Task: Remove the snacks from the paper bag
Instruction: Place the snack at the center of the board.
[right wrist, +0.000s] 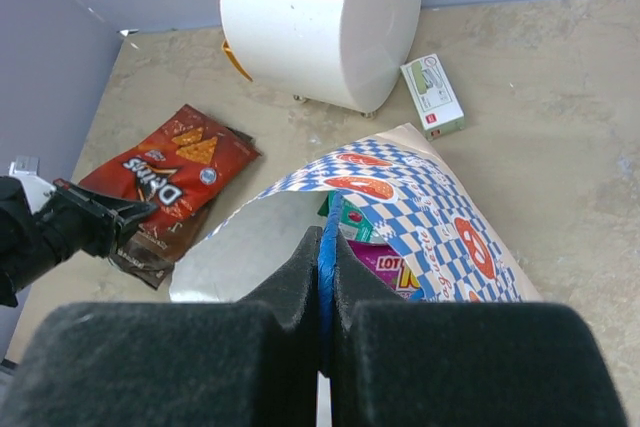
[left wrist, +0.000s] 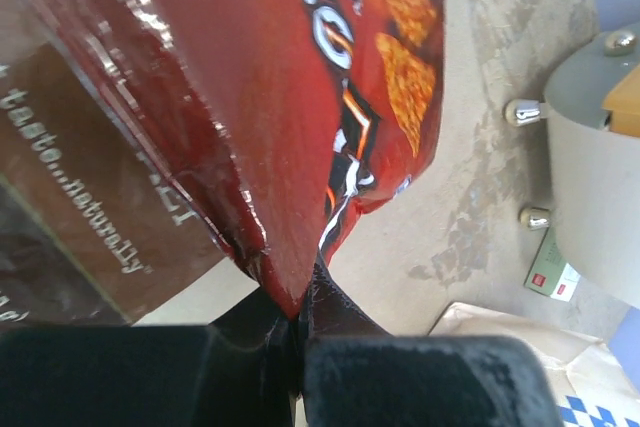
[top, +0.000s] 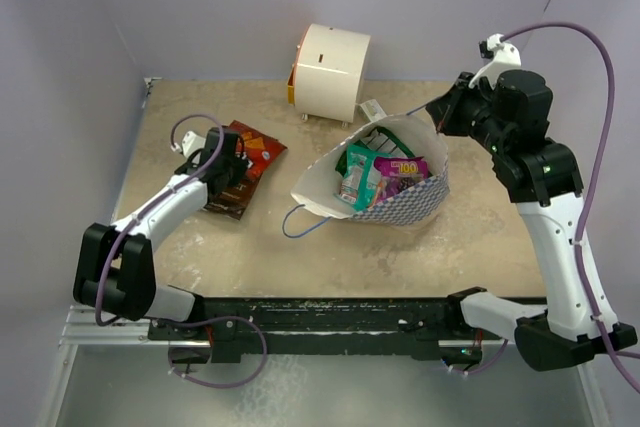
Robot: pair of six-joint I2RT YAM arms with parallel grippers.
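Observation:
The paper bag [top: 405,205], white with blue checks, lies open towards the left at mid table. A teal packet [top: 355,177] and a purple packet [top: 400,167] show inside it. My right gripper [top: 440,112] is shut on the bag's blue string handle [right wrist: 326,277] and holds the top edge up; its jaws [right wrist: 327,242] pinch the string. My left gripper [top: 225,162] is shut on a corner of a red-orange chips packet [left wrist: 300,97] left of the bag. That packet lies over the dark brown chips bag [top: 230,199].
A white cylindrical appliance [top: 330,65] stands at the back, with a small white box [right wrist: 432,95] beside it near the bag's back edge. The bag's other blue handle [top: 300,222] loops on the table in front. Walls close the left, back and right sides.

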